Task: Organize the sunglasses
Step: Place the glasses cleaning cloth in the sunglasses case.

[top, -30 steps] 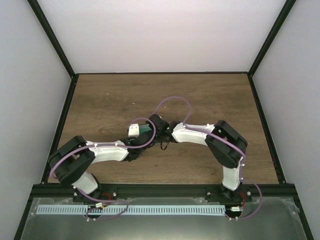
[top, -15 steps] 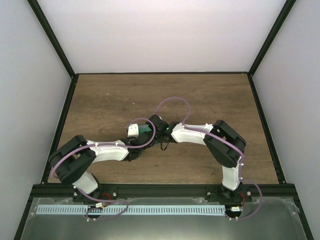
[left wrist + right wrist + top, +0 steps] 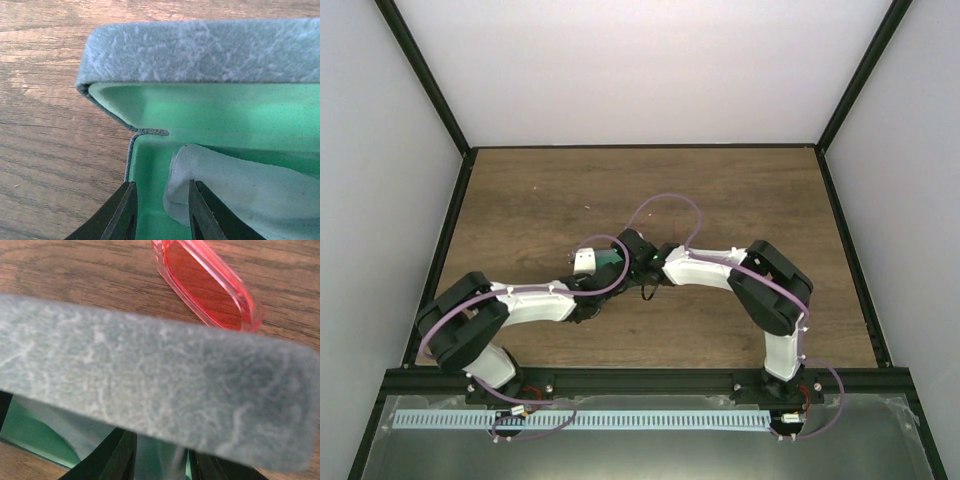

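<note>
left pincer [image 3: 161,192]: jaws a little apart, green lining showing in the gap, nothing clamped. the edge of the pale cloth [image 3: 240,195] lies in that gap against the right-hand finger. both fingers reach down into the open case [image 3: 200,50], into the tray near its hinge corner. cloth is crumpled in the tray and runs off to the right. the case is grey-blue and marbled outside, bright green inside, with the lid standing up behind the tray.

right pincer [image 3: 159,446]: only the lower parts of the fingers show and they stand apart. the tips are hidden behind the blurred lid. cloth fills the space between them; cannot tell if they touch it. no firm grip seen.

sunglasses [image 3: 207,287]: outside the case, lying on the wood counter [image 3: 60,270] just beyond the lid in the right wrist view. one red see-through lens with a pinkish clear rim shows. the rest is cut off by the lid, and the arms are not visible.

top view: both arms bend inward and meet at the middle of the counter, over the case. sunglasses can't be made out there.
</note>
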Motion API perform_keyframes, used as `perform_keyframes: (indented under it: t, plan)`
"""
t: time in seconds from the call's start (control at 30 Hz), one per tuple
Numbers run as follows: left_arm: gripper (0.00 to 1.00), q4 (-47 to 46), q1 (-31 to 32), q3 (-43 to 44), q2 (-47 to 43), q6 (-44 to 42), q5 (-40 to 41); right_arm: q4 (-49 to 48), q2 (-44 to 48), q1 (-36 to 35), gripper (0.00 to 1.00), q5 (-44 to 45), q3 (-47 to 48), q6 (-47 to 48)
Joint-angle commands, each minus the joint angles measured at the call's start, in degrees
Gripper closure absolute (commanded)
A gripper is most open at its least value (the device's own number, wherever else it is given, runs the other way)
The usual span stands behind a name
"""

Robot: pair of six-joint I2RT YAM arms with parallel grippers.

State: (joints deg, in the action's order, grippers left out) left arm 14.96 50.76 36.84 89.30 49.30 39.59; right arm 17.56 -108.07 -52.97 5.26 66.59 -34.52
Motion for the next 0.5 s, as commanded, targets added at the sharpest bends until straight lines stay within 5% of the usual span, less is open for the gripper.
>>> perform_keyframes:
  t: [0.0,0.33,0.47]
  plan:
    - [0.70,1.3,-0.3,-0.1,-2.2,0.5,0.9,-0.8,3.0,-0.4,0.69,0.5,0.6,0.7]
    - [0.69,1.9,-0.3,0.3,-4.5,0.1,0.3,-2.8,8.5,-0.4,0.69,0.0,-2.2,1.2]
    - [0.69,1.0,-0.2,0.3,-6.0,-0.8,-1.3,-3.2,9.2,-0.4,0.83,-0.5,-3.6,1.3]
